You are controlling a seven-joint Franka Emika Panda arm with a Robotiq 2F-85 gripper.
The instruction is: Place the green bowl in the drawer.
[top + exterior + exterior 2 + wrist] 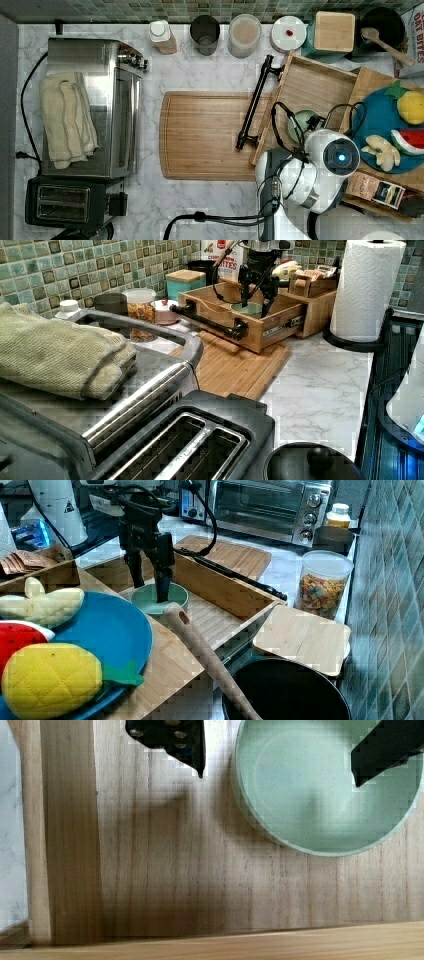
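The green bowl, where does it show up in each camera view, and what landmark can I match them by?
Top view: green bowl right of center, partly under the arm.
Left view: upper middle.
Right view: center-left.
Wrist view: upper right.
Shared landmark: it sits inside the drawer, whose black bar handle helps matching.

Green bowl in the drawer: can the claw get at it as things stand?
Probably yes. The claw is open right over the green bowl, one finger inside, one outside its rim, and the drawer is open-topped with nothing between.
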